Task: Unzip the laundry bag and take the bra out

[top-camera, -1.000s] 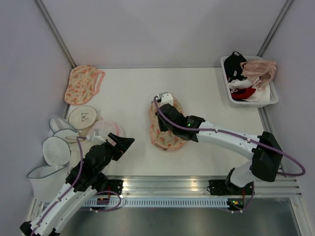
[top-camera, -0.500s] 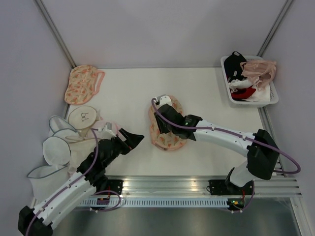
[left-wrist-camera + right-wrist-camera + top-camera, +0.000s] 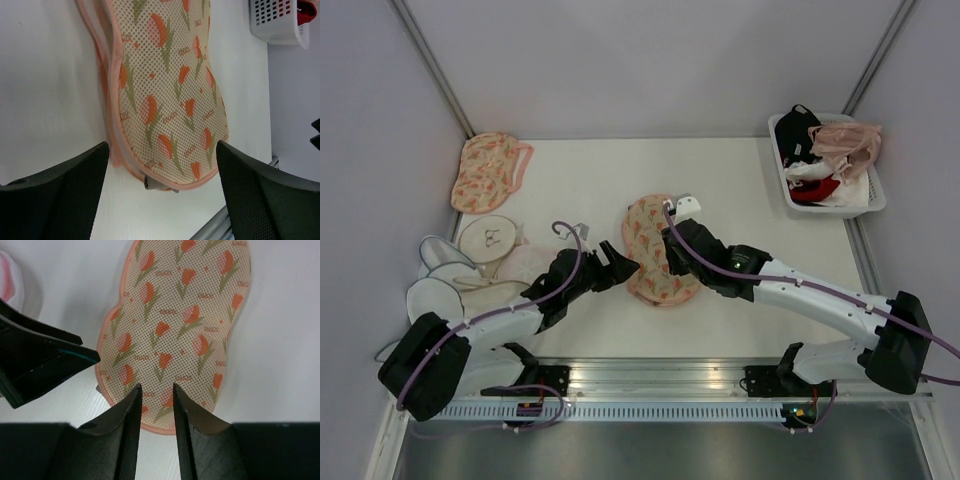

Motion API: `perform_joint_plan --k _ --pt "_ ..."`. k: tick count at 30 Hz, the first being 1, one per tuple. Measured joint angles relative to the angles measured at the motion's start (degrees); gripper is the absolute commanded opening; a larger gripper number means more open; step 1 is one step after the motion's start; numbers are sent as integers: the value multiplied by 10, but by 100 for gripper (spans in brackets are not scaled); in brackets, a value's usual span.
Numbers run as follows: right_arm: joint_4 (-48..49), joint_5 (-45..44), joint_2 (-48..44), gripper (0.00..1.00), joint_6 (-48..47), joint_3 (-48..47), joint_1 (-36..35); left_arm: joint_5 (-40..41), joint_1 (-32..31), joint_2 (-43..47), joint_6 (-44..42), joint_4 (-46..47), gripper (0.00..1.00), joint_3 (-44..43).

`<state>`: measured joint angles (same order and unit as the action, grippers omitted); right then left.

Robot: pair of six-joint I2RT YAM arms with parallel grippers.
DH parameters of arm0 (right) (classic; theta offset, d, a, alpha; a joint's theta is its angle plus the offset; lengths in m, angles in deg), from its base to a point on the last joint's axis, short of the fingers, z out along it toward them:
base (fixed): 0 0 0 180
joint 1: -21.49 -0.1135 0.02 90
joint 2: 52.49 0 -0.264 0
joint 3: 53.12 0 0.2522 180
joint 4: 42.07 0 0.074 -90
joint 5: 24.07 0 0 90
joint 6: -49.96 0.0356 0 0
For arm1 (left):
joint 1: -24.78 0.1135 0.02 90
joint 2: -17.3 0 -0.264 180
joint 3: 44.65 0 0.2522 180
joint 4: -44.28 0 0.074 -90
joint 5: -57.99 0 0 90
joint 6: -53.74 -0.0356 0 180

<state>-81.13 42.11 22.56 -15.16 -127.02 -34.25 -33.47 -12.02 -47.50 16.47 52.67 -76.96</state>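
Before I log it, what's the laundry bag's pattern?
Laundry bag: orange tulips on cream mesh; left wrist view.

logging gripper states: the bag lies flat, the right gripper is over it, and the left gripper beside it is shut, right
Not quite. The left gripper is open, not shut: the left wrist view shows its fingers spread wide, one on each side of the bag's end. The rest holds: the bag lies flat and the right gripper is over it.

The blank back wall fills the upper middle of the frame. At center my left claw (image 3: 623, 262) and right claw (image 3: 667, 238) crowd the floral bag (image 3: 650, 215). The lower left is cluttered with mesh bags (image 3: 432, 305); a basket (image 3: 872, 192) blocks the upper right.
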Motion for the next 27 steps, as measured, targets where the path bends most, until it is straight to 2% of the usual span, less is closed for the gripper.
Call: perform_joint_plan --k 7,13,14,16,17,18,19,22,27 --pt "-14 -13 -35 31 5 17 0 -1 2 -90 -13 12 86 -43" --pt "-19 -22 -54 20 10 30 0 -3 2 -141 -18 21 74 -60" --pt "-21 -23 -56 18 10 32 0 -4 2 -148 -19 22 65 -64" --pt "-25 -27 -63 16 12 37 0 -8 2 -159 -19 31 55 -68" --pt "-26 -29 -66 15 13 39 0 -13 3 -163 -21 36 44 -69" --pt "-26 -31 -70 14 14 42 0 -17 3 -165 -19 39 37 -70" --pt "-28 -33 -73 11 14 44 1 -20 3 -167 -21 42 25 -72" --pt "-30 -35 -80 10 15 47 1 -32 4 -171 -24 48 2 -78" --pt "-36 -47 -94 9 21 55 3 -52 4 -171 -25 52 2 -94"
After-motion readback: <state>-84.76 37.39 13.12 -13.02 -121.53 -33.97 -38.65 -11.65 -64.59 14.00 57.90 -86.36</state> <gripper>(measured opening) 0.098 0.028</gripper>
